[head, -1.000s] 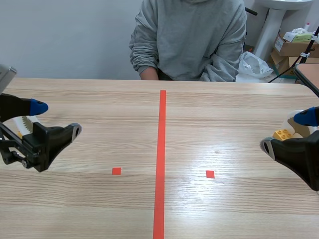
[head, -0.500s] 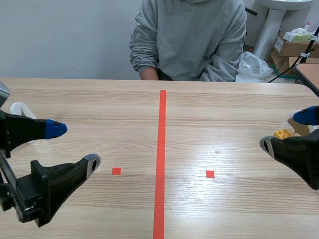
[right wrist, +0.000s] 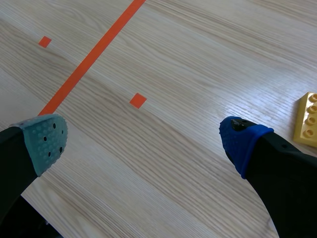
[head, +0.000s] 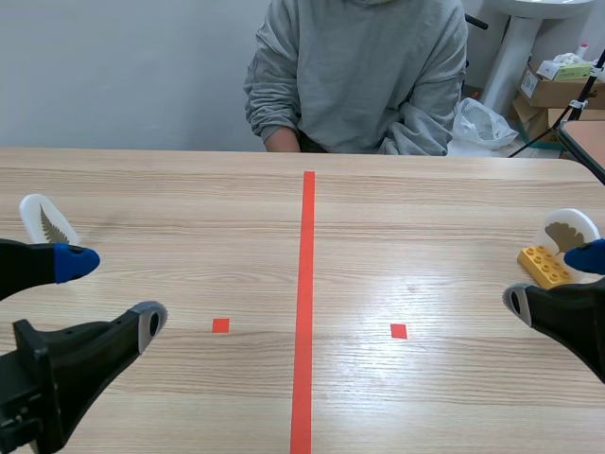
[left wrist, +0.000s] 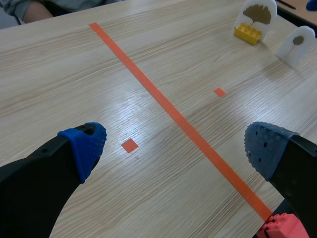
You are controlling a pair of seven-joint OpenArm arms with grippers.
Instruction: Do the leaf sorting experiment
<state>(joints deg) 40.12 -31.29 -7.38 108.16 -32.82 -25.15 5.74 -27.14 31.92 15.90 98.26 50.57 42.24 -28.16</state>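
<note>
Left gripper (left wrist: 174,146), right gripper (right wrist: 144,140) — both agape

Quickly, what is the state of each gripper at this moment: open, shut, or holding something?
Left gripper: open, holding nothing.
Right gripper: open, holding nothing.

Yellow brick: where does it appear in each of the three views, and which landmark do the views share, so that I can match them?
Scene view: the yellow brick lies at the far right, in front of a white leaf card.
Left wrist view: far ahead of the left gripper, beyond the tape line, at that card's foot.
Right wrist view: partly in view, beside the right gripper's blue-padded finger.
Shared landmark: the long tape line.
</note>
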